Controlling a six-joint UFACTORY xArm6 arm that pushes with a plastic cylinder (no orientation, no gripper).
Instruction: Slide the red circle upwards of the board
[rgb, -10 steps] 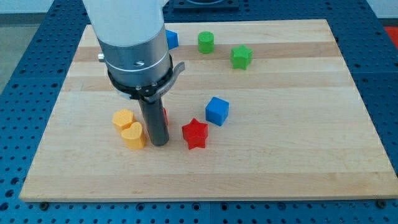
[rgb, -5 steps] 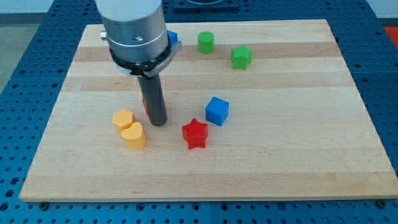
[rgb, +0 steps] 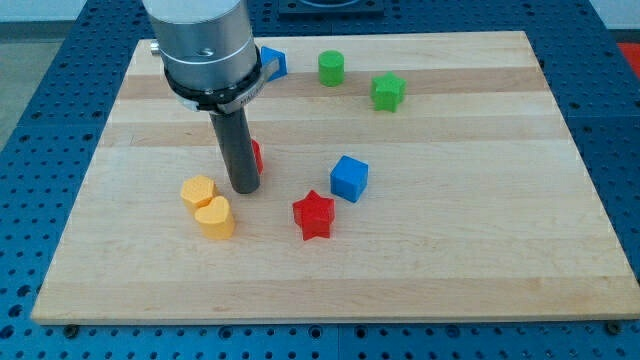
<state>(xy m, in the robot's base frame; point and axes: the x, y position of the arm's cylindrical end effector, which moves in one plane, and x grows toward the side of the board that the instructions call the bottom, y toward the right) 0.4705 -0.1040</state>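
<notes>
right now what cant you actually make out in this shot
- Red circle, camera view: only a red sliver shows at the rod's right edge; the rod hides the rest, so its shape can't be confirmed.
- Blue block at the view's top: partly behind the arm's grey housing, shape unclear.
- My tip: whether it touches the red piece is hidden by the rod itself.

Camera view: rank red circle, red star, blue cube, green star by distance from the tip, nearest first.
From my tip:
1. Red circle, touching the rod, mostly hidden behind it.
2. Red star, lower right.
3. Blue cube, right.
4. Green star, upper right.
</notes>
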